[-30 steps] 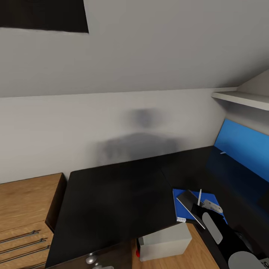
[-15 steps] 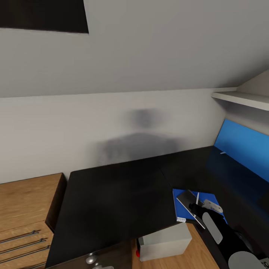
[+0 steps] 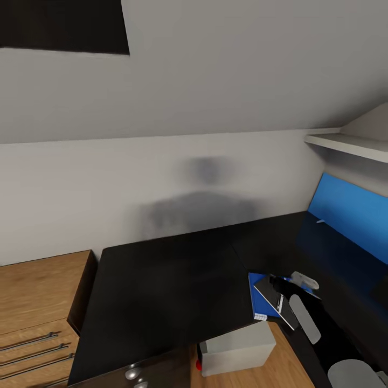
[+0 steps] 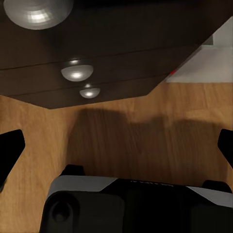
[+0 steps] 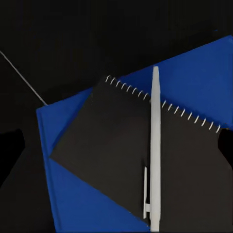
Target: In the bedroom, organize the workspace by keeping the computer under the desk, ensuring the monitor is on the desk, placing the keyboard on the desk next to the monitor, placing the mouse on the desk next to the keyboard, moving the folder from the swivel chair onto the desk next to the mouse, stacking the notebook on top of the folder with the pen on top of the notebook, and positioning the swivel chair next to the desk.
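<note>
Since a second ago the pen [image 5: 155,145] has gone from standing upright in the right claw's grip to lying flat on the notebook [image 5: 141,160], and the right arm [image 3: 304,318] has drawn back a little above it. Pale and slim, the pen runs across the dark spiral-bound cover, its clip end towards the notebook's edge. Under it, the notebook lies askew on the blue folder [image 5: 77,194], whose corners stick out on several sides. Folder and stack sit near the front edge of the black tabletop [image 3: 161,280], close to the inner corner of the L. In the right wrist view the right claw's fingertips [image 5: 9,145] show at the frame's two edges, spread wide with nothing between them. Down low, the left claw [image 4: 116,145] is likewise spread over the oak floor [image 4: 145,141], facing the drawer unit [image 4: 111,53] with its round silver knobs. Below the tabletop stands the light grey computer [image 3: 240,347].
</note>
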